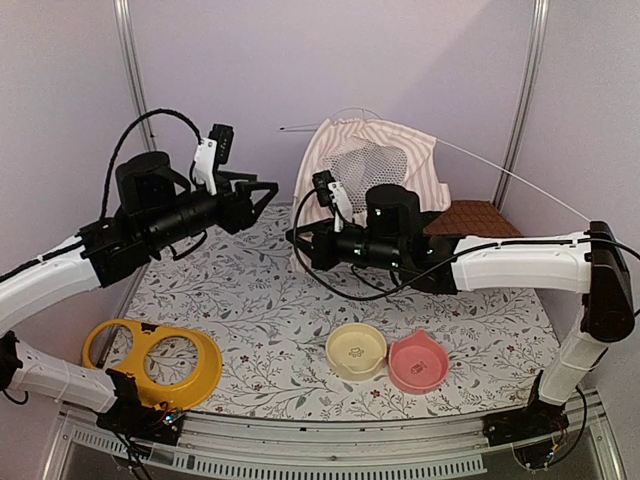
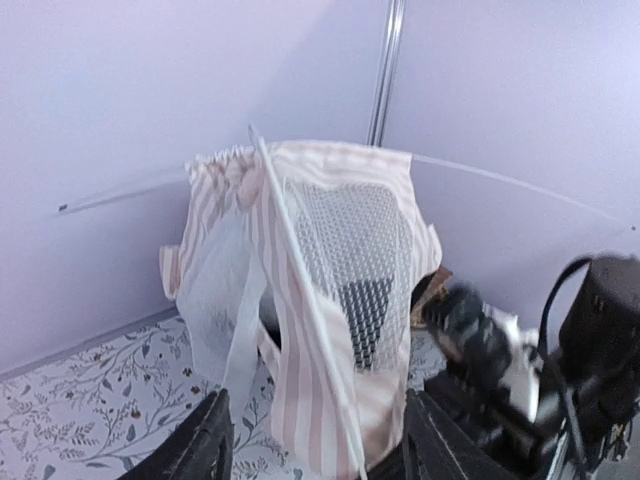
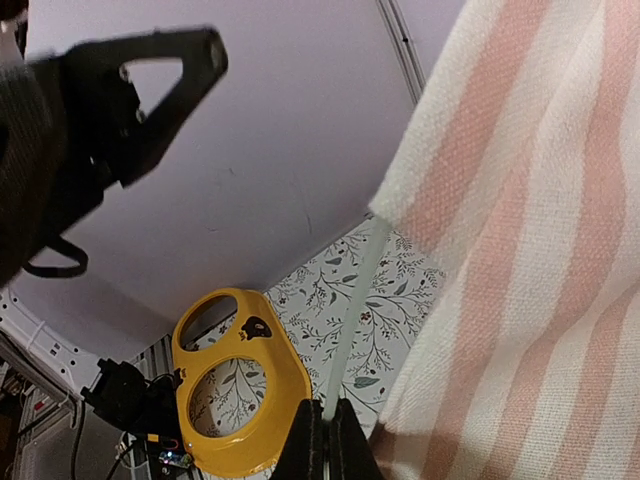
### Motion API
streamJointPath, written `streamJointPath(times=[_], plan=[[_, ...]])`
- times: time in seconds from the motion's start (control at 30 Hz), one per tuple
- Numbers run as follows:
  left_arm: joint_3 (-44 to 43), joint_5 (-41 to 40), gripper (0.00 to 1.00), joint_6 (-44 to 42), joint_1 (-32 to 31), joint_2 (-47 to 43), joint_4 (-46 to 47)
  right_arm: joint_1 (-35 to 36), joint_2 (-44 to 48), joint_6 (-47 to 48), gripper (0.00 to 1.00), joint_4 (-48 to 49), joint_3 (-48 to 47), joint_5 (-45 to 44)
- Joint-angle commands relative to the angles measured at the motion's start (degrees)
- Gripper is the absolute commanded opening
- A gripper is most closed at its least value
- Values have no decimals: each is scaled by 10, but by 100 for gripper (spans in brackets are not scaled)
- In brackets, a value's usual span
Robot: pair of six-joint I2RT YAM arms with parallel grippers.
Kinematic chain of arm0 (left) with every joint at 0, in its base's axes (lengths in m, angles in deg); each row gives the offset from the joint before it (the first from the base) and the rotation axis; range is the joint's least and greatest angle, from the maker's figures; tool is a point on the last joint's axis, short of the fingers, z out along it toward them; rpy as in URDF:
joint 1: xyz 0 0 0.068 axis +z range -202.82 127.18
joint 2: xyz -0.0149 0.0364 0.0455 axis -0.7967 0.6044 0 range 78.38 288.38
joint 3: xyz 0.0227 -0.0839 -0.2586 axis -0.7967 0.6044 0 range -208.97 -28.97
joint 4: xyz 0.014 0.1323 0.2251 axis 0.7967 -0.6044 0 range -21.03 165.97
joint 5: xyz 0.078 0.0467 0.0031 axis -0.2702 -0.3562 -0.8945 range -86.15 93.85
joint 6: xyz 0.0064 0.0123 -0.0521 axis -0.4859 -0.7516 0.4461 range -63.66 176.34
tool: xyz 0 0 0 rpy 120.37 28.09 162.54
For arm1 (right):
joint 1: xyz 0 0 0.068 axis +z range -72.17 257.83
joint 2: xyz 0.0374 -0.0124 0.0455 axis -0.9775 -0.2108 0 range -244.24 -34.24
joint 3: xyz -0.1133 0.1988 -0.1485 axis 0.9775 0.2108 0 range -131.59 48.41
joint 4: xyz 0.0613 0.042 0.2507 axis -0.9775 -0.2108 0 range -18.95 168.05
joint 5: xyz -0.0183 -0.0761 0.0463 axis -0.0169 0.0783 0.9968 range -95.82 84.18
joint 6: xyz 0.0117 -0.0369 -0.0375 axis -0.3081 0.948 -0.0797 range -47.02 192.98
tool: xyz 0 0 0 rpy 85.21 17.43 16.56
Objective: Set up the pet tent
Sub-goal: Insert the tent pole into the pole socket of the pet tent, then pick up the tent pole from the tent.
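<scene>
My left hand hangs spread apart, empty; my right hand is clamped on a pole of the pet tent.

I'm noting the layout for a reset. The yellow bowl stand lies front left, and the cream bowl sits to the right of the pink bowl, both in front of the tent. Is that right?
Not quite. The top external view shows the cream bowl to the left of the pink bowl, not the right. The yellow bowl stand does lie front left, and both bowls are in front of the tent.
</scene>
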Motion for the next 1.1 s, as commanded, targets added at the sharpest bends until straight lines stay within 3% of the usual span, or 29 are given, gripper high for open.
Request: streamJointPath(times=[0.0, 0.2, 0.4, 0.67, 0.93, 1.07], plan=[[-137, 23, 58, 1, 30, 57, -103, 36, -17, 77, 0, 2, -4, -43], [-298, 37, 57, -2, 65, 185, -220, 72, -44, 126, 0, 2, -9, -95], [-359, -9, 51, 6, 76, 256, -278, 80, -63, 146, 0, 3, -12, -108], [-343, -47, 35, 10, 77, 249, -261, 80, -77, 148, 0, 2, -4, -113], [-261, -130, 48, 86, 94, 135, -223, 80, -86, 133, 0, 8, 5, -115], [-231, -104, 53, 119, 126, 96, -227, 80, -91, 125, 0, 13, 9, -110]])
